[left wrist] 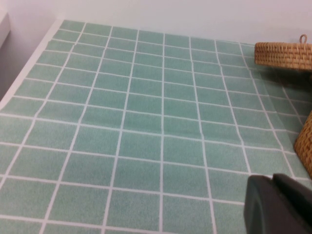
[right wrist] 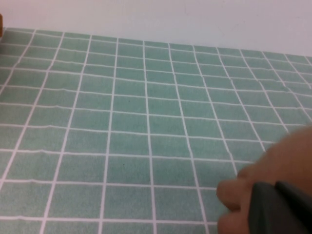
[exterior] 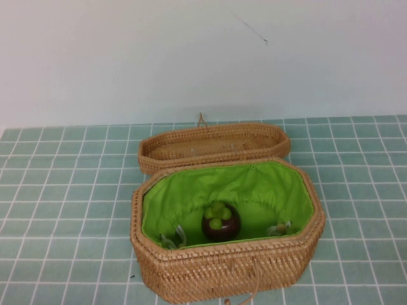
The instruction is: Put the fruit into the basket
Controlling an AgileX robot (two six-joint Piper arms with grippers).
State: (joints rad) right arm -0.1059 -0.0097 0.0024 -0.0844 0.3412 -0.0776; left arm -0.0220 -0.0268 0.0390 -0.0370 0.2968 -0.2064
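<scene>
Already the small round dark maroon mangosteen (exterior: pixel 220 222), its light green leafy cap facing up, sits inside the large elongated octagonal tan wicker basket (exterior: pixel 222 270), on the bright green fabric lining (exterior: pixel 191 190) near the basket's front wall. Just behind the basket lies its shallow unlined wicker lid (exterior: pixel 213 145), open side up, on the counter covered with a teal cloth of white-lined squares (exterior: pixel 63 190). Neither arm appears in the high view. The left gripper (left wrist: pixel 278 202) shows only as a dark corner in its own wrist view, above bare cloth beside the basket; I cannot tell how its fingers stand. The right gripper (right wrist: pixel 278 209) is clenched and empty, over bare cloth, with a blurred tan shape beside it.
</scene>
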